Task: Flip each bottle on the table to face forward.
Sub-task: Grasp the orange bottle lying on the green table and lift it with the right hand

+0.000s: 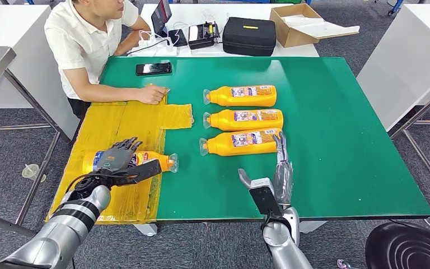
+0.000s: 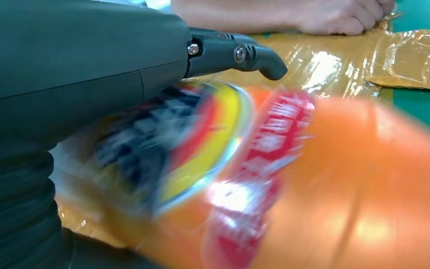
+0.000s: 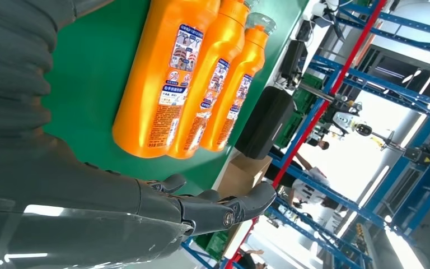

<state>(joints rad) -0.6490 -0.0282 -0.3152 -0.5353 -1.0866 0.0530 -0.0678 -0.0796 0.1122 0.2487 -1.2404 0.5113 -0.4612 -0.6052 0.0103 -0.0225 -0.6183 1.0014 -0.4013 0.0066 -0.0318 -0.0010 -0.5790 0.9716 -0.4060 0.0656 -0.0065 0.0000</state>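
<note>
Head view: left hand (image 1: pixel 118 159) wrapped around an orange bottle (image 1: pixel 159 160) lying on yellow sheet (image 1: pixel 117 126) near table's left edge, cap toward right. Right hand (image 1: pixel 280 171) flat, fingers straight and apart, holding nothing, fingertips just beside nearest of three orange bottles (image 1: pixel 241 119) lying in a row at mid-table. Broad bare green table (image 1: pixel 347 140) to right. Labels too small or blurred to read. Person's hand (image 1: pixel 152 94) resting at sheet's far edge.
</note>
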